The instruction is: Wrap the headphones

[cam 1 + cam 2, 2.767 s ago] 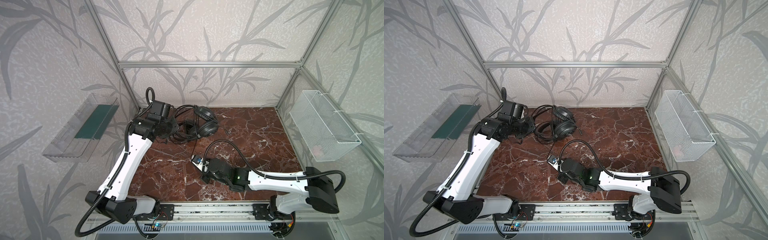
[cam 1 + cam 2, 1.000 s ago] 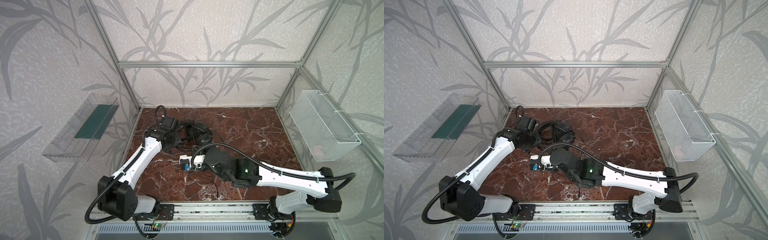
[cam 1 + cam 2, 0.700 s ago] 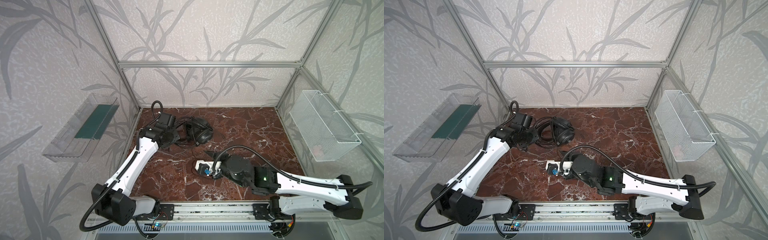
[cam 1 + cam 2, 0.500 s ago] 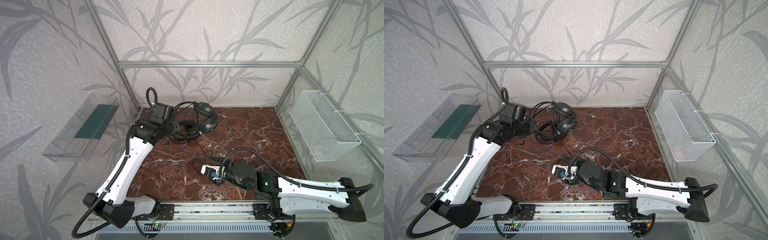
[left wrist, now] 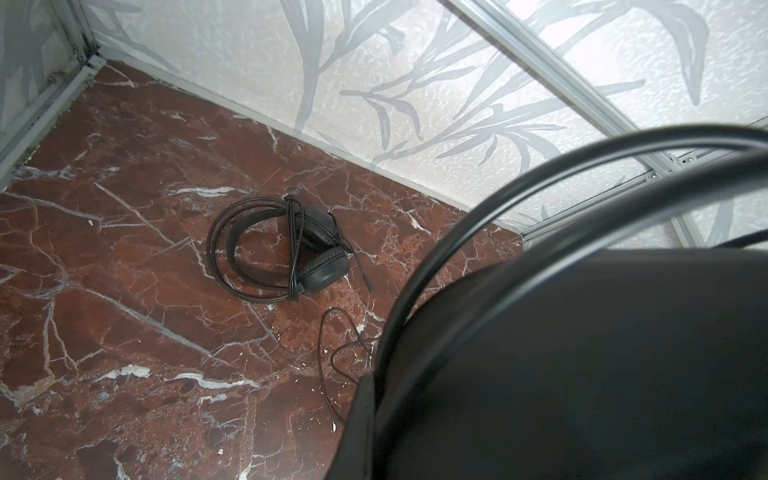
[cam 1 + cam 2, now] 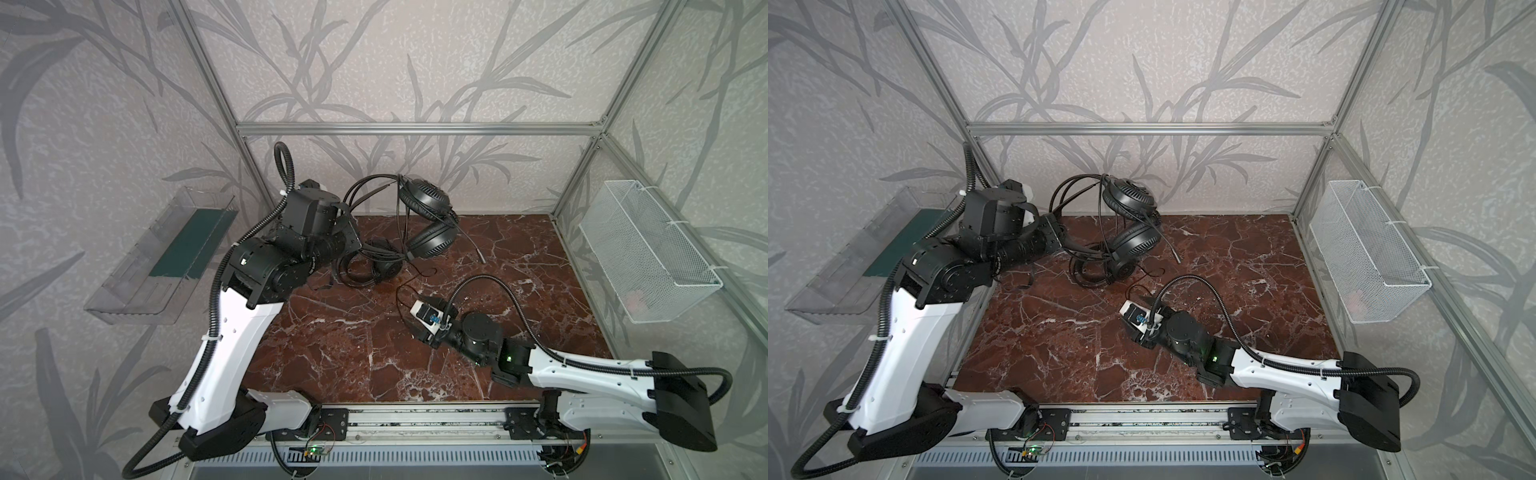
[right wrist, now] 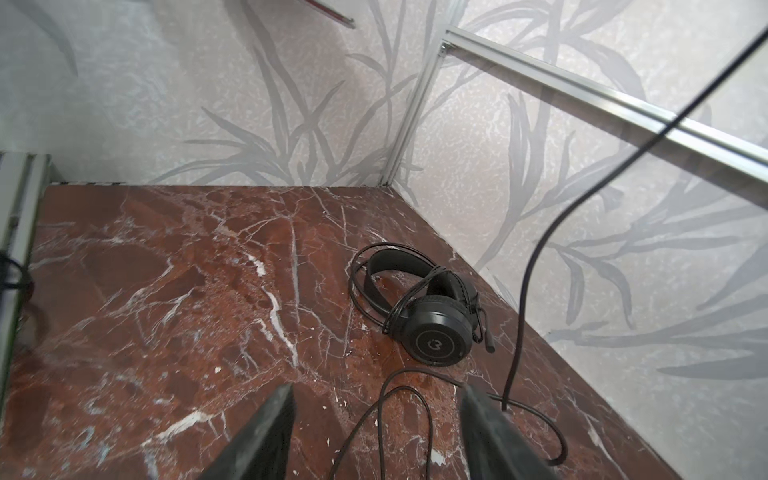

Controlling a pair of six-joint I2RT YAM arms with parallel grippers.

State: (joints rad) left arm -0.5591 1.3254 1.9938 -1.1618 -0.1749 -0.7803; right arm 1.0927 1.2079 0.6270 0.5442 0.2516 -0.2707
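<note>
Two robot arms work over a red marble table (image 6: 332, 353) inside a walled cell. The right gripper (image 7: 376, 395), pinched shut and close to the headphones a second ago, has risen a little and now hangs well above the table with its jaws standing wide and nothing between them. The left arm has meanwhile raised its headset.

The left gripper (image 6: 351, 239) is clamped shut on the thin headband of the lifted headset (image 6: 428, 239), which hangs in the air over the back left of the table in both top views. Its thin cable (image 7: 528, 257) drops from the earcups to the table and ends in a slack loop just in front of the open right gripper.

Letting go leaves that cable tail unwound, so this headset likely still needs wrapping and the cable a fresh grip.

The lifted headset's long axis runs across the table: headband arch toward the left arm, two round earcups at the far end, one above the other.

A second headset (image 6: 1121, 266) lies flat on the table below it, cable coiled around it.
</note>
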